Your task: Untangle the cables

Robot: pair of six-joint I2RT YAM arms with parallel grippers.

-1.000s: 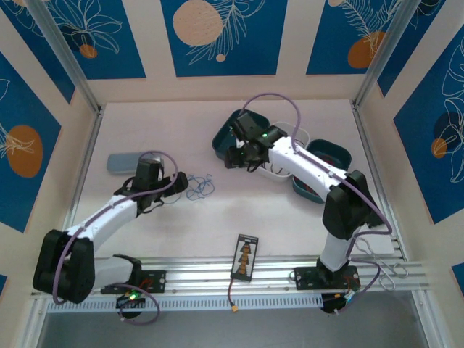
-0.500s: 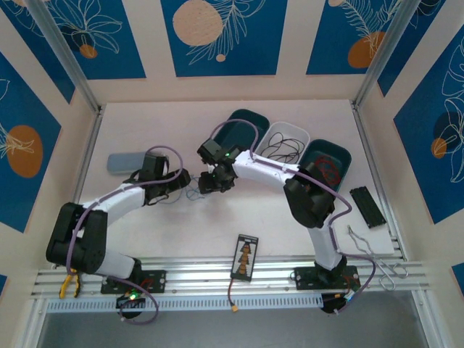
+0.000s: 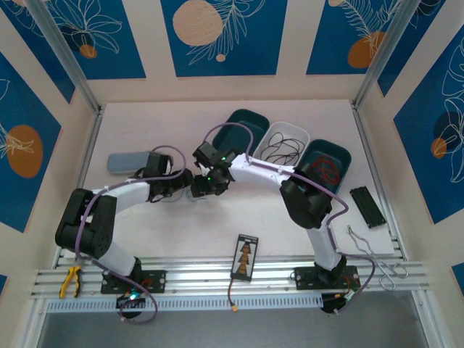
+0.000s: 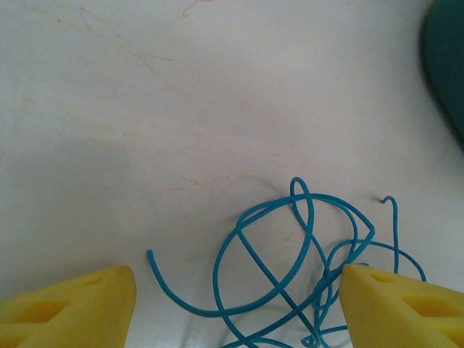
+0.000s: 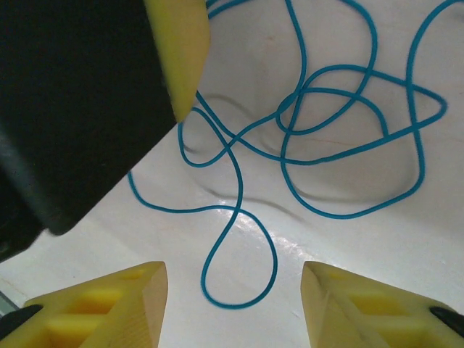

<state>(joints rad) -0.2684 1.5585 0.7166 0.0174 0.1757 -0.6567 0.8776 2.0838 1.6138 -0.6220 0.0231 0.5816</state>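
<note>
A loose tangle of thin blue cables (image 4: 290, 261) lies on the white table. My left gripper (image 4: 235, 312) stands open over it, and its right finger (image 4: 399, 308) touches a few strands. My right gripper (image 5: 235, 304) is open too, with one blue cable loop (image 5: 239, 272) lying between its fingers, untouched. In the top view the left gripper (image 3: 181, 185) and right gripper (image 3: 200, 184) face each other closely at mid-table, covering most of the tangle. The left gripper's yellow finger (image 5: 180, 51) shows in the right wrist view.
At the back stand a teal tray (image 3: 243, 125), a white tray (image 3: 303, 138) with black wires and a teal tray (image 3: 344, 155) with red wires. A grey-blue case (image 3: 125, 161) lies at left. A black device (image 3: 246, 255), black strip (image 3: 366, 206) and pliers (image 3: 69, 281) sit near the front.
The right arm swung from the trays leftward to the blue tangle. The left gripper moved right onto the tangle and its jaws narrowed somewhat.
</note>
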